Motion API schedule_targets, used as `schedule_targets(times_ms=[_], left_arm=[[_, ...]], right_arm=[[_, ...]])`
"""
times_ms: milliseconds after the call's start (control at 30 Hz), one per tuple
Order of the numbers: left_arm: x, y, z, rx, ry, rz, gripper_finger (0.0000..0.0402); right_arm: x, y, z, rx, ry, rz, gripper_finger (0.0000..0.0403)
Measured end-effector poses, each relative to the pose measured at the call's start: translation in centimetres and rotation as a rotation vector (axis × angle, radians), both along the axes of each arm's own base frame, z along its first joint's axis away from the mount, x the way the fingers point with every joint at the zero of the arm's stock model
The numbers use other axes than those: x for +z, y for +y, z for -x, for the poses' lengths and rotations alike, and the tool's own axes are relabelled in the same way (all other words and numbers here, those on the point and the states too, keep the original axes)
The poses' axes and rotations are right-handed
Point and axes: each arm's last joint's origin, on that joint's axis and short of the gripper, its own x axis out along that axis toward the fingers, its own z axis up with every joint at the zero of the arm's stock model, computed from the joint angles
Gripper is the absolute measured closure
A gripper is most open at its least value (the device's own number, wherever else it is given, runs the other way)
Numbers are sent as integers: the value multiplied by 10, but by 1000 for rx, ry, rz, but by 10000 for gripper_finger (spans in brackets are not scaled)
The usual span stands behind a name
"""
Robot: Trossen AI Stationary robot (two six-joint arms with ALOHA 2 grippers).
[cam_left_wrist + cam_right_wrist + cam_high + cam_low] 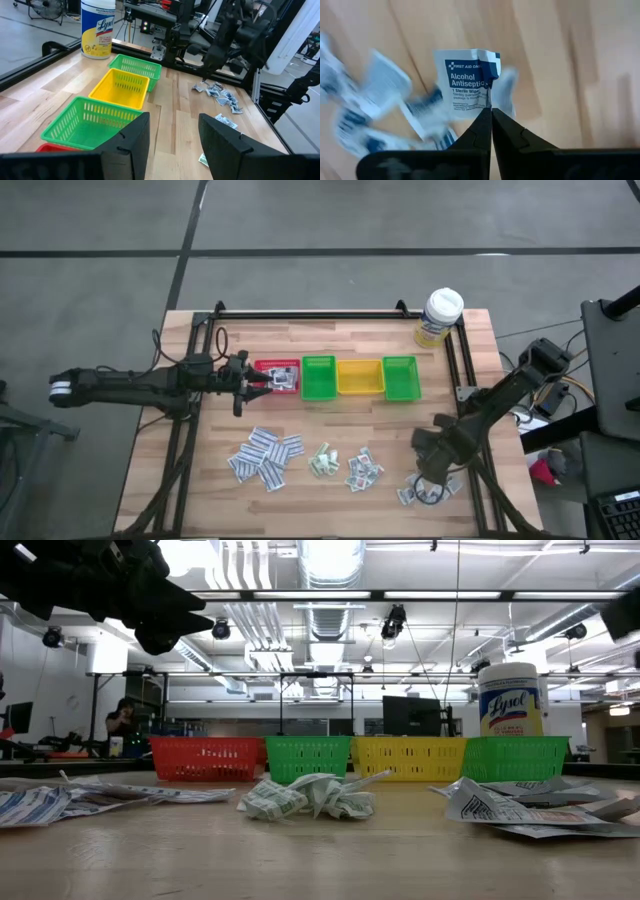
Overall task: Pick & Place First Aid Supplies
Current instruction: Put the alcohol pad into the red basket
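Wooden table (340, 430), grey floor (330, 220), ceiling lights (330, 560)

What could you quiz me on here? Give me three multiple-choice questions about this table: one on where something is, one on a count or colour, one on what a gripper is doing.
1. Where does the white-capped bottle stand?
A. at the table's far right corner, behind the bins
B. among the packets
C. inside the yellow bin

2. How many green bins are in the row?
A. one
B. two
C. three

3. What is the right gripper doing?
A. hanging wide open over the bins
B. shut on an alcohol wipe packet
C. holding the bottle

Answers:
1 A, the high view shows it beyond the right-hand green bin.
2 B, the other green bin and that one flank the yellow bin, with a red bin at the left end.
3 B, its wrist view shows the fingertips pinching the alcohol wipe packet.
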Motion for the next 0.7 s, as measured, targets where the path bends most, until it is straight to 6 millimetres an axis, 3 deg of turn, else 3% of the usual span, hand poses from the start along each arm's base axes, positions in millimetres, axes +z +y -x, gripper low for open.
schedule_targets(times_ms=[333, 700], left_arm=[[1, 0, -2, 0, -19, 1, 239], [1, 2, -17, 2, -69, 18, 239]], right_arm=[[50, 5, -35, 127, -568, 306, 395], [49, -13, -96, 135, -649, 703, 395]])
